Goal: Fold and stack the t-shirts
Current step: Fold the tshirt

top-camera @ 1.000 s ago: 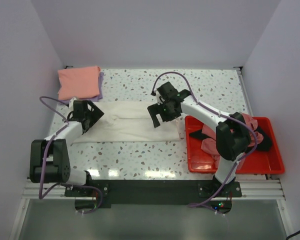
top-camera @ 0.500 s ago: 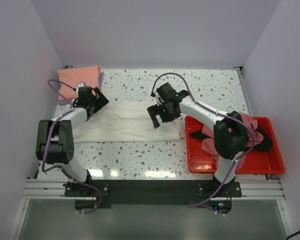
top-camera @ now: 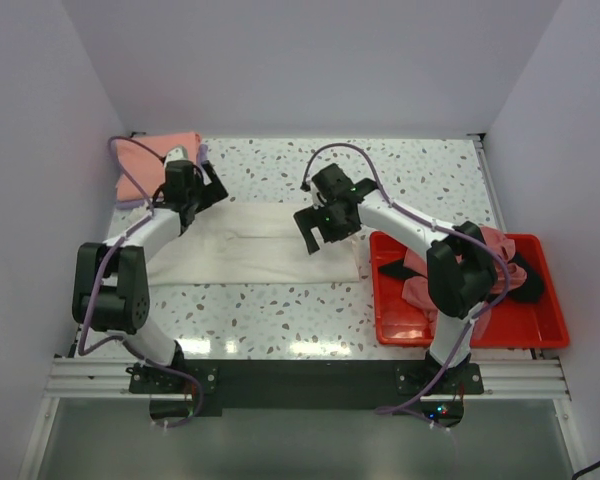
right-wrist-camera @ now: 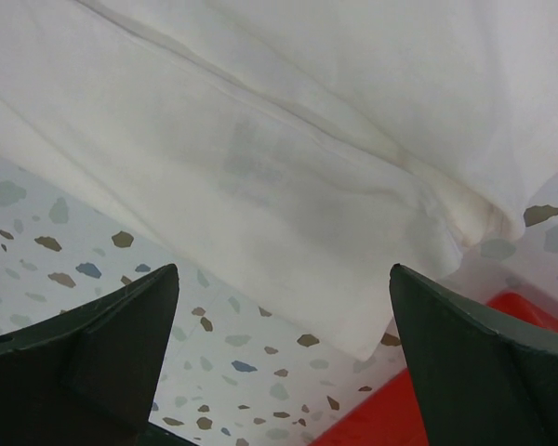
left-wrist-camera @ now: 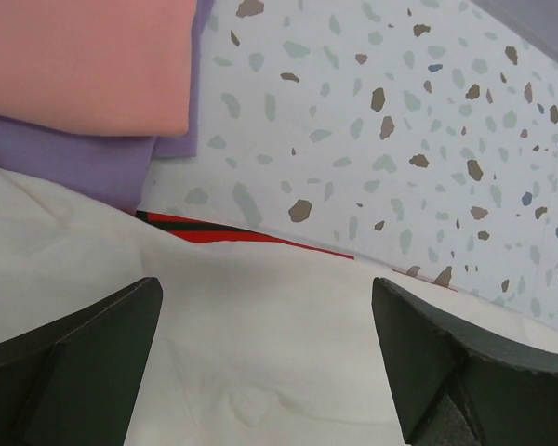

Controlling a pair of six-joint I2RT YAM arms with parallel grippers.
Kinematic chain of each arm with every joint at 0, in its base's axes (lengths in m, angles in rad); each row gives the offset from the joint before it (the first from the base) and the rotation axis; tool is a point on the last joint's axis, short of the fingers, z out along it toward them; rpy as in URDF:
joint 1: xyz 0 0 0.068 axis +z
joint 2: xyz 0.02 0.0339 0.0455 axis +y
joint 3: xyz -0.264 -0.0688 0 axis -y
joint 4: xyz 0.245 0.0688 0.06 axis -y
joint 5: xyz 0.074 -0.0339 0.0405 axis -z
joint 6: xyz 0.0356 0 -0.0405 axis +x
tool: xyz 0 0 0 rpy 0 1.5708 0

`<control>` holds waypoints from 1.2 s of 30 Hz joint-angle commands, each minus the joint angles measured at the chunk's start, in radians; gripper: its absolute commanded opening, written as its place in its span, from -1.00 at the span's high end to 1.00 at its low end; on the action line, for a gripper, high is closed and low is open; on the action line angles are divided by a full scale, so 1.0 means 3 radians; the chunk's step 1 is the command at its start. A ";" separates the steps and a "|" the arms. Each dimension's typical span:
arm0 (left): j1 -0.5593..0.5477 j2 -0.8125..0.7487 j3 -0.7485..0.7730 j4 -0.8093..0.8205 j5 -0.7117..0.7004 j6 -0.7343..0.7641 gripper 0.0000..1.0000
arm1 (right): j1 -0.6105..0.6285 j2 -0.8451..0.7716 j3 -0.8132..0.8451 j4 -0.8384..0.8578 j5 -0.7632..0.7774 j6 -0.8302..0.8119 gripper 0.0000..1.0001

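Trouble I'd expect: the left gripper (top-camera: 206, 191), jaws spread wide, dips too near the folded lavender tee (left-wrist-camera: 74, 158) and snags it, or the equally spread right gripper (top-camera: 316, 238) pinches only one layer, skewing the fold. The cream-white t-shirt (top-camera: 255, 248) lies flat mid-table, long axis left to right, its right end beside the red tray (top-camera: 460, 338).

This is looking like a robotics lab cell: plain pale walls (top-camera: 310, 70) are boxing in a speckled tabletop (top-camera: 420, 170) on three sides, while the left arm (top-camera: 145, 238) and the right arm (top-camera: 405, 222), both trailing cables, are sitting bolted to an aluminium rail (top-camera: 520, 380) along its near edge.
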 commanded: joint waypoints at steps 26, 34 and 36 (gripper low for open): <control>-0.0011 -0.0203 -0.0548 -0.0150 -0.0326 -0.0298 -1.00 | -0.0115 0.1326 0.1205 0.0182 0.0004 0.0258 -0.98; -0.0128 -0.0341 -0.0946 -0.0283 -0.0111 -0.0513 -1.00 | -0.0064 0.0442 -0.0511 0.0780 -0.0462 0.0436 -0.98; -0.0179 -0.0478 -0.1140 -0.0288 -0.0096 -0.0554 -1.00 | -0.0013 0.0126 -0.0804 0.0897 -0.0492 0.0548 -0.98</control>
